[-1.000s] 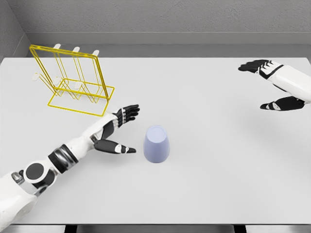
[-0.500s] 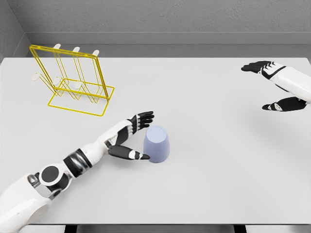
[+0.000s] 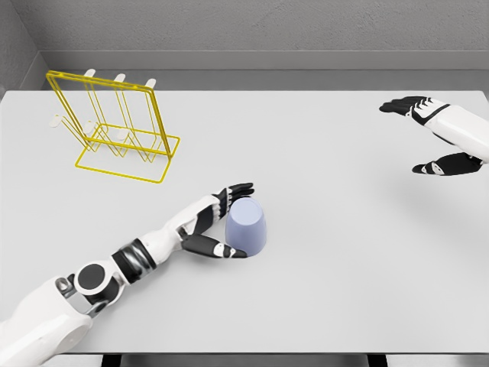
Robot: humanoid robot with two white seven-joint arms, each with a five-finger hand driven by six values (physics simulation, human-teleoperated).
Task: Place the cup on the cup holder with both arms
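Our left hand has its fingers spread wide around the cup: the upper fingers reach along the cup's far left side and the thumb lies along its near left side, tip at the base. We cannot tell whether the pads actually press the wall; the hand brackets the cup from the left but does not close on it. The cup stands mouth down near the middle of the table, pale lilac, upright.

From the wrist our left arm runs back to the lower left corner, where the picture's edge cuts off the shoulder. Our right hand sits far off at the right edge, fingers spread and holding nothing, well apart from the cup; its forearm is cut off by the frame.

To the right of the cup and toward the near edge the table is bare, wide room on both sides. The holder, a yellow wire rack with six white-tipped pegs, stands toward the far left corner, well apart from the cup, with open table between them. Its thin wires overlap, so the pegs' exact layout is hard to read. The table's near edge shows along the bottom, the far edge meets a grey wall.
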